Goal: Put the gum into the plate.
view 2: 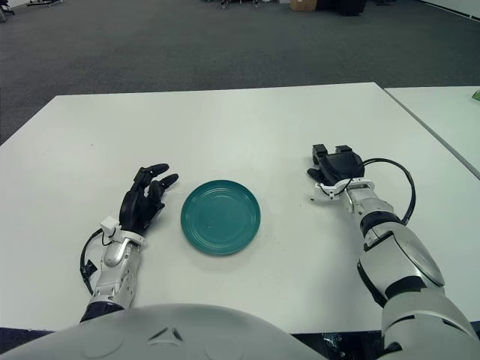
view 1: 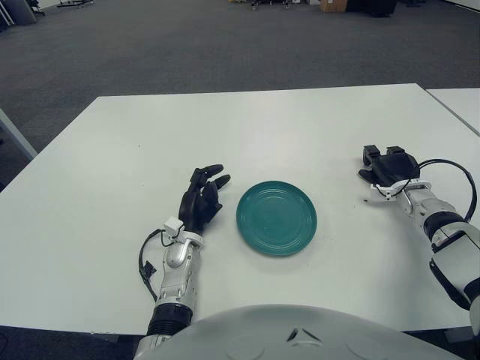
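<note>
White table (view 1: 300,127), near edge to far: left hand (view 1: 201,201), black fingers loosely spread, holding nothing, just left of the plate. Teal plate (view 1: 277,217), nothing on it, at centre. Right hand (view 1: 387,166), well right of the plate, fingers curled downward; cannot tell whether it grips anything. Gum not visible in either view. Grey carpet floor (view 1: 187,45) beyond.
</note>
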`<state>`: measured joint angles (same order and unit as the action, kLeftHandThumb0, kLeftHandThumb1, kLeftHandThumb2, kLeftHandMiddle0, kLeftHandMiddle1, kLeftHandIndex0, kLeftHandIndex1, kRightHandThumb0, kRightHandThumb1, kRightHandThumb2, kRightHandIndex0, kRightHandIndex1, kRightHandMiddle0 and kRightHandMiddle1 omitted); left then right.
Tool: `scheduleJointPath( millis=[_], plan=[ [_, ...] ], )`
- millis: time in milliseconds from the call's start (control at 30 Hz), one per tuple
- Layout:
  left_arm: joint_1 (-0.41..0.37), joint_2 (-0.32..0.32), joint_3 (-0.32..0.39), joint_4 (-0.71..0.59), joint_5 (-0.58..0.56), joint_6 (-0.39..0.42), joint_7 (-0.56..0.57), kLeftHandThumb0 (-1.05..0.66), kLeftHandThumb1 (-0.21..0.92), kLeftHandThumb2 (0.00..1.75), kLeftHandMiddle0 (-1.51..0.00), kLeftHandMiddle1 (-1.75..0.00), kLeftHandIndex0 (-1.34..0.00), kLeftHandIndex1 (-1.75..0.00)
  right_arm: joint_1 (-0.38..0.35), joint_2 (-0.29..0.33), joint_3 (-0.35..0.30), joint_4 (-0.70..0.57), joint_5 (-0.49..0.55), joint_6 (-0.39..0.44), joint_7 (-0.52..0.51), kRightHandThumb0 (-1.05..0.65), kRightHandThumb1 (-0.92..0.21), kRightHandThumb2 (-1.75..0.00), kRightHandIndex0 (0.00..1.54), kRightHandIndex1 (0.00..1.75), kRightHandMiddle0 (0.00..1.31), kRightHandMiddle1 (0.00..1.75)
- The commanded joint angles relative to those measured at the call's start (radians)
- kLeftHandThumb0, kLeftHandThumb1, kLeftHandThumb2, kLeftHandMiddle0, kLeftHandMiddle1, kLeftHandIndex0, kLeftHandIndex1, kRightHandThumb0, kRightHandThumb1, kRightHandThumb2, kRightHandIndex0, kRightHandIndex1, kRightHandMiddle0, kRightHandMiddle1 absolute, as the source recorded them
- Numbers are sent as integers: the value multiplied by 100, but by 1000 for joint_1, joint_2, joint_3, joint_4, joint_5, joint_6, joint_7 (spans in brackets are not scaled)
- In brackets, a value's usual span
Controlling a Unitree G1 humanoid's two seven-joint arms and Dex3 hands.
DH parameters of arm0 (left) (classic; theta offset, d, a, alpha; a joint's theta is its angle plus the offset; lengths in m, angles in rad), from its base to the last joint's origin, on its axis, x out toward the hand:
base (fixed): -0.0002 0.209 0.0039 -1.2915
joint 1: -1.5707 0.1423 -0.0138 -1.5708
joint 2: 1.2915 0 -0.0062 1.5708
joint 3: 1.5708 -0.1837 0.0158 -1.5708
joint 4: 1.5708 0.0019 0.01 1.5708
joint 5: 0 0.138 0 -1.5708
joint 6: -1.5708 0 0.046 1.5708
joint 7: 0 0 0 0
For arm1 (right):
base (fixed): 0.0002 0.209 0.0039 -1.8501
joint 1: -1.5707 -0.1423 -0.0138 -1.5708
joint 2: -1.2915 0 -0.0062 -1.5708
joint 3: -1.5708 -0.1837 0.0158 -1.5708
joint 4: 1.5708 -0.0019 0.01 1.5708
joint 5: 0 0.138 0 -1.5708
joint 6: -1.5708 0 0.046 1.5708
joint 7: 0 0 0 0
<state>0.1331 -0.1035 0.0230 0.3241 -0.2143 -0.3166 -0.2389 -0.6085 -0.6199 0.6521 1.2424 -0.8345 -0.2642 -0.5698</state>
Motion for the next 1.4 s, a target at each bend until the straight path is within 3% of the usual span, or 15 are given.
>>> scheduleJointPath(
  millis=[0,333,700,1067,1367],
  plan=[
    [29,6,8,52,5,9,0,-80,92,72,-31,-80,-20,-120,27,25,5,25,-3,3,20,-41,-59,-96,90,175,41,175],
    [25,8,11,52,-8,16,-15,-78,92,72,-32,-79,-19,-120,-69,-10,-38,-71,15,-72,37,-43,-48,-111,109,175,49,175],
    [18,9,13,54,-6,17,-21,-77,92,73,-31,-78,-20,-121,-85,-97,-93,-268,17,-138,114,-44,-44,-116,118,175,52,175],
    [-11,14,20,96,-2,12,-28,-78,92,72,-31,-78,-20,-121,-53,-129,-192,-511,32,-77,267,-45,-40,-121,116,175,55,175],
    [-29,15,28,123,-8,13,-39,-79,92,71,-31,-77,-20,-121,-22,-159,-258,-597,50,-43,363,-45,-41,-119,105,175,54,175]
  ],
)
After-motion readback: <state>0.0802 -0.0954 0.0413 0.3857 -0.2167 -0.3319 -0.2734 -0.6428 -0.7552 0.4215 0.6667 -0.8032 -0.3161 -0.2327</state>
